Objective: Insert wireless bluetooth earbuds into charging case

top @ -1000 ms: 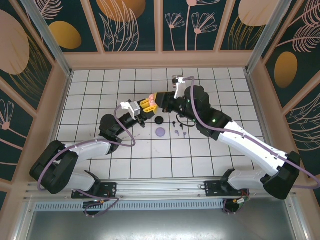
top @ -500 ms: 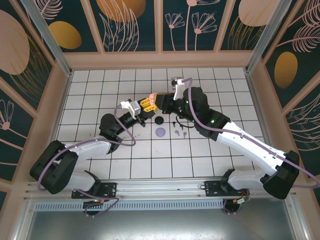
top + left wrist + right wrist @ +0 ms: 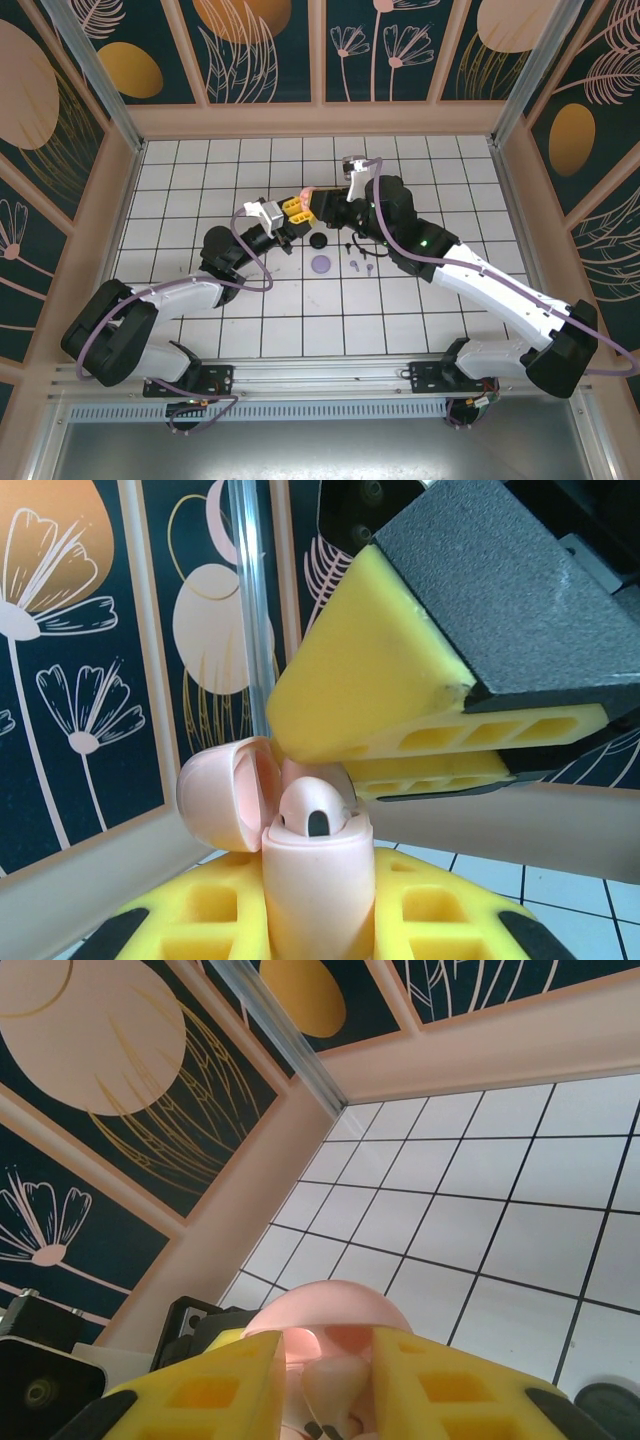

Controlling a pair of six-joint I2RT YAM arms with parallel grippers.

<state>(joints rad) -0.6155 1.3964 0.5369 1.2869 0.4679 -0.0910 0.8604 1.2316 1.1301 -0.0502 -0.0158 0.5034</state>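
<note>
Left gripper (image 3: pixel 318 920) clenched the open pink case (image 3: pixel 316 880); right gripper (image 3: pixel 330 1375) straddled the pink earbud (image 3: pixel 312 812) from its one o'clock, grip untellable; a dragging finger could have unseated it.

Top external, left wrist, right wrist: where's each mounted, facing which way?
Top external: above and behind the bases, looking down on the tiled table; both arms show, left gripper and right gripper meeting at the pink case.
Left wrist: looks past its own yellow fingers, shut on the case, toward wall panels; right gripper's fingers hang above.
Right wrist: looks past its own fingers toward the back-left corner.
Shared: both wrist views see the open case.
</note>
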